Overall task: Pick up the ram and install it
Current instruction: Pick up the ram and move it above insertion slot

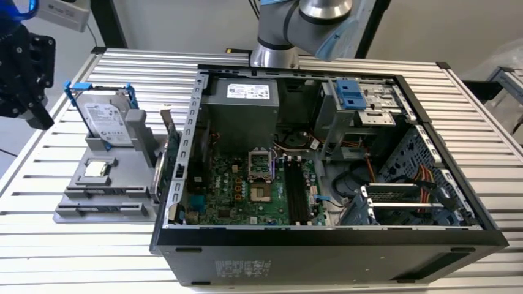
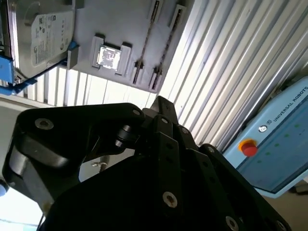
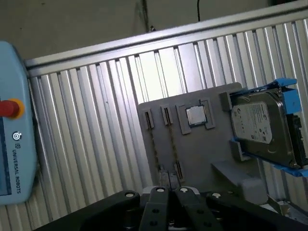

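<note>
Ram (image 3: pixel 171 143) stands on edge, slotted
Thin, dark, narrow stick; in grey holder (image 1: pixel 127 184) at the exterior view's lower left

Arm: silver tubular arm with pale blue joint caps (image 1: pixel 315 18); top centre of the exterior view, lowest visible segment upright.
Gripper: black angular gripper (image 1: pixel 23 73); at the exterior view's far left edge, hanging downward.
Linkage: black bolted link bars (image 2: pixel 166 159); seen close up in both wrist views.
</note>
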{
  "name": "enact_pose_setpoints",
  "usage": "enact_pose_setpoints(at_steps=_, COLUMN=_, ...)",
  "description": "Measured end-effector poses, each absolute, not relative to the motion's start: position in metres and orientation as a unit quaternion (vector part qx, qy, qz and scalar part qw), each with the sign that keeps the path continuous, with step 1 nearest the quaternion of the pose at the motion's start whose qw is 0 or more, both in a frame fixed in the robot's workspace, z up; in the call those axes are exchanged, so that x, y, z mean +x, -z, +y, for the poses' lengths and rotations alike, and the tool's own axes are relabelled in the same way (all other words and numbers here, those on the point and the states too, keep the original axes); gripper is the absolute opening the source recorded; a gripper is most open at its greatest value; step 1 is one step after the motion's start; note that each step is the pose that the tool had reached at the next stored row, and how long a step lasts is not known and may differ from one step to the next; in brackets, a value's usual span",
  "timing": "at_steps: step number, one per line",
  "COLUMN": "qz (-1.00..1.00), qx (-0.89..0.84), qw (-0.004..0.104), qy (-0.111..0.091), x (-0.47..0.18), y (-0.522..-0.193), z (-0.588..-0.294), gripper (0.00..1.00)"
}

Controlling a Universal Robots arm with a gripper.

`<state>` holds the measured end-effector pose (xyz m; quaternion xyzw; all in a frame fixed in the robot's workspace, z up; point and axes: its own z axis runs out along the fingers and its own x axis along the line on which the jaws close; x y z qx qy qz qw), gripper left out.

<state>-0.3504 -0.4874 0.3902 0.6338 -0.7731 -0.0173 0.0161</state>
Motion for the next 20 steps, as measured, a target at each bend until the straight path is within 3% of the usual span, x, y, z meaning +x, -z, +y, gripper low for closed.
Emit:
enact_pose_setpoints(at_steps=11, qz=-0.706, qx=0.708, qw=0.014, qy=0.013, x=-0.3503, y=-0.3897, z=-0.4874, gripper=0.00)
enact_pose_setpoints(at_steps=20, qz=-0.684, qx=0.729, qw=-0.007, qy=0.030, x=-0.3502, y=-0.3897, z=-0.4874, gripper=0.00)
